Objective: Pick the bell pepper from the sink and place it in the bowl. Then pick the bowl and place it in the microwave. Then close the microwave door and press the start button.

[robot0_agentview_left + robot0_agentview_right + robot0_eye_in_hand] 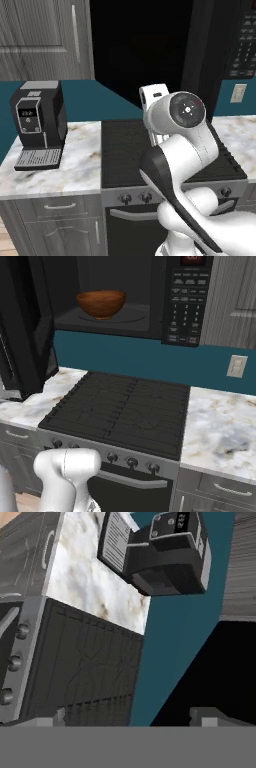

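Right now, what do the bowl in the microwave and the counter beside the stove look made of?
The bowl: apparently wood, smooth reddish-brown with a soft sheen. The counter: seemingly polished marble or a look-alike, white with grey-tan veining. It's a render, so both are guesses.

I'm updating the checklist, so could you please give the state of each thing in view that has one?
microwave door: swung open, to the left.
microwave: cavity open, bowl inside.
bowl: upright on the microwave floor; contents not visible.
gripper: jaws open, holding nothing.
coffee machine: upright on the counter.
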